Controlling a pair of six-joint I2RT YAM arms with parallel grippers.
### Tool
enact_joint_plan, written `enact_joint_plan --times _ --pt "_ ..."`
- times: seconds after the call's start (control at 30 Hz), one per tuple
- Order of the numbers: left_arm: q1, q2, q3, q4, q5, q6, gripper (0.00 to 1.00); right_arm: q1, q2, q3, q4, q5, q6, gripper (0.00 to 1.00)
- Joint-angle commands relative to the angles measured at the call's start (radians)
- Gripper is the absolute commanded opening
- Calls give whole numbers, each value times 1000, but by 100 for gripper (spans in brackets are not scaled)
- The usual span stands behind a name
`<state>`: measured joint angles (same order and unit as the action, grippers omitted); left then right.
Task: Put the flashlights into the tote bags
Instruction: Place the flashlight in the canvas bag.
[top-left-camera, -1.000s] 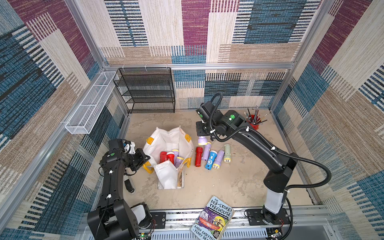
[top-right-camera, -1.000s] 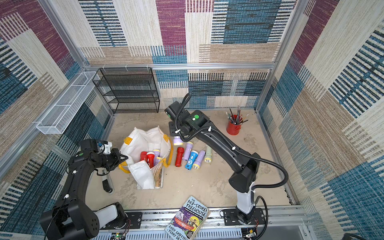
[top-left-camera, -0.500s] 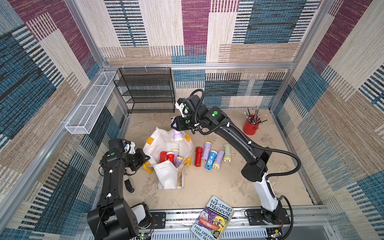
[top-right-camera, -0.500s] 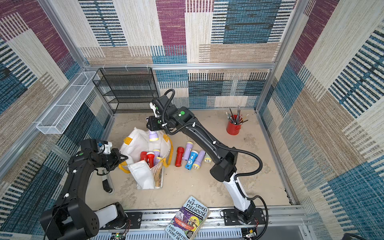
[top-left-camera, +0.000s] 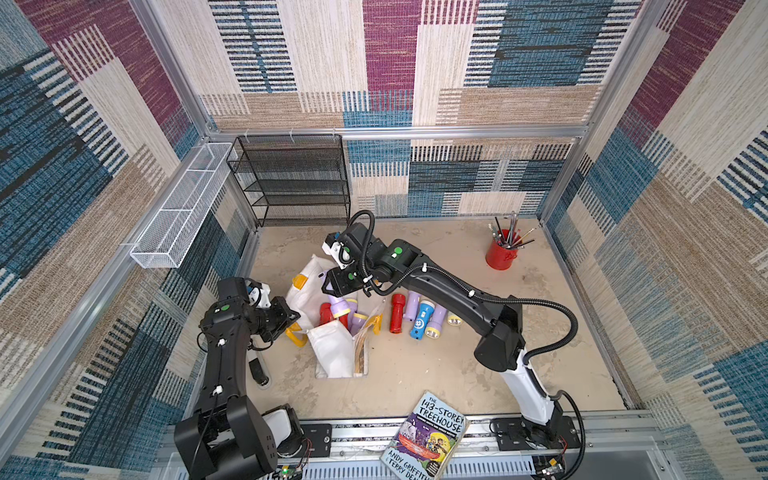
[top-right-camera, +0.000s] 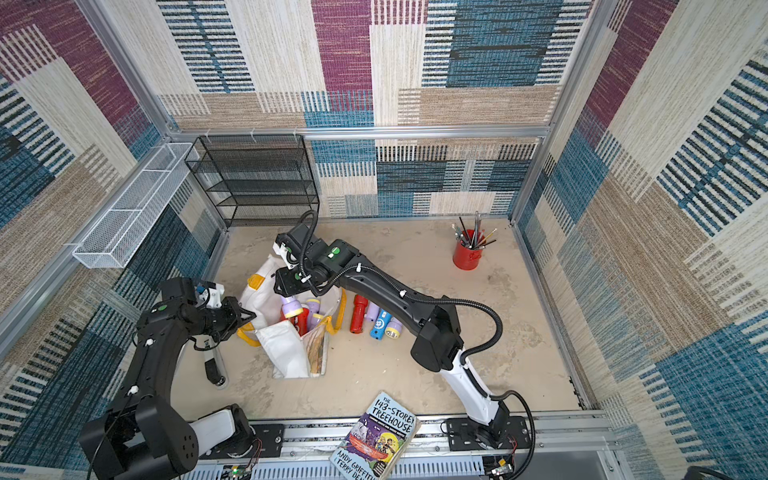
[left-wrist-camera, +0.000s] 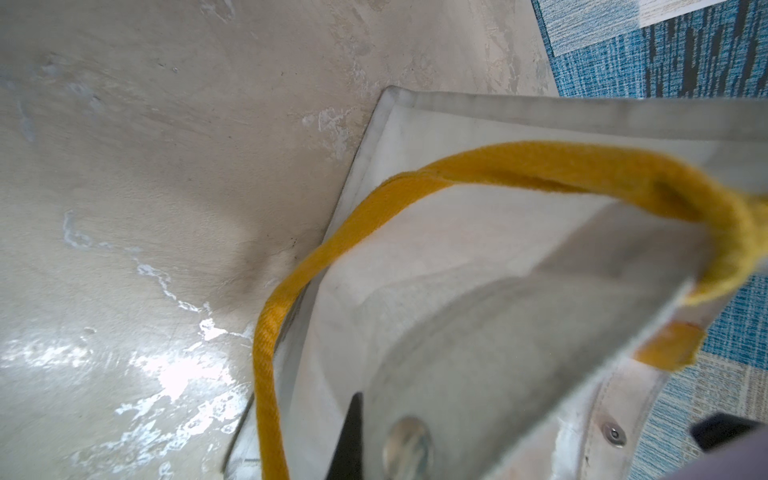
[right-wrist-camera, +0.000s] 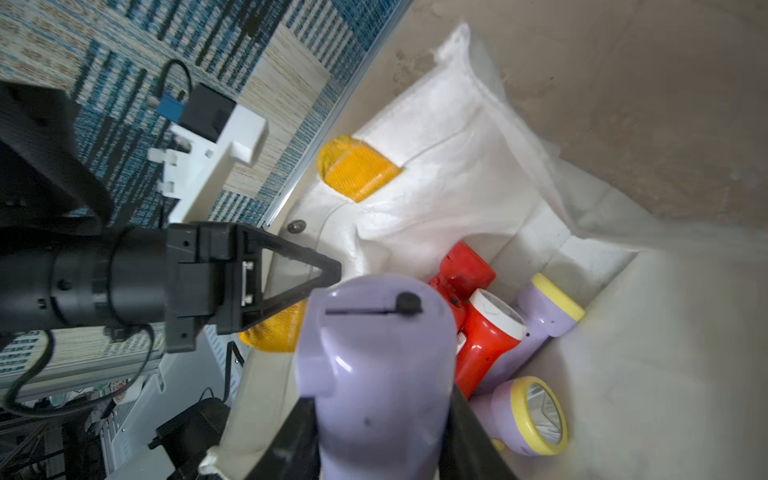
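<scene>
My right pincer (right-wrist-camera: 378, 419) clamps a lilac flashlight (right-wrist-camera: 374, 345) above the gaping tote bag (top-left-camera: 330, 353). My left pincer (top-left-camera: 295, 318) is clenched on the bag's rim.

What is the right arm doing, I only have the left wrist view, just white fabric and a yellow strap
Observer: The right gripper is shut on a lilac flashlight, held over the open tote bag.
Operator: Anything inside the bag?
Observer: Four flashlights show in the right wrist view: a red pair and a lilac pair.
Operator: Any left outside?
Observer: In a top view, a red flashlight, a blue flashlight and two lilac ones lie on the floor beside the bag.
</scene>
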<state>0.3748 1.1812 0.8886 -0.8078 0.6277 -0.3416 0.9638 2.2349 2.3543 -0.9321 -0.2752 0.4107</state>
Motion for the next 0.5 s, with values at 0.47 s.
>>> enact_joint_plan --times 0.47 --pt "-1 7 1 5 39 3 0 4 -57 -348 194 43 171 36"
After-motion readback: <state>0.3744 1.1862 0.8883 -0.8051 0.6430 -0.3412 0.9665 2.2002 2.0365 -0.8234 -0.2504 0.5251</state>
